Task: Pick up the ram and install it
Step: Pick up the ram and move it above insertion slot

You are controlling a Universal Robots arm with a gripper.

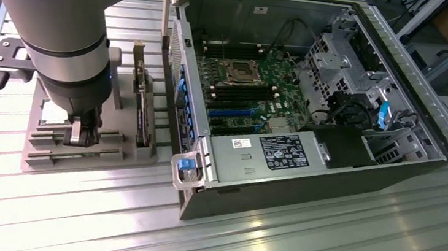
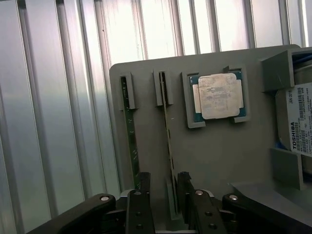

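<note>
The gripper (image 2: 164, 180) stood released, jaws part open, low over the grey tray (image 2: 219, 156). One finger was on each side of the ram (image 2: 168, 131), which stood on edge in its tray slot, not yet gripped. A second stick (image 2: 130, 131) stood in the neighbouring slot, just beside one finger (image 2: 143, 183). A sound pick called for fingers centred on the ram, parallel to its faces, and closing on the board itself. That finger risked catching the second stick if the approach drifted. The CPU (image 2: 218, 96) and hard drive (image 2: 298, 122) lay further along the tray. The open computer case (image 1: 301, 182) stood beside the tray, on the exterior view's right.
</note>
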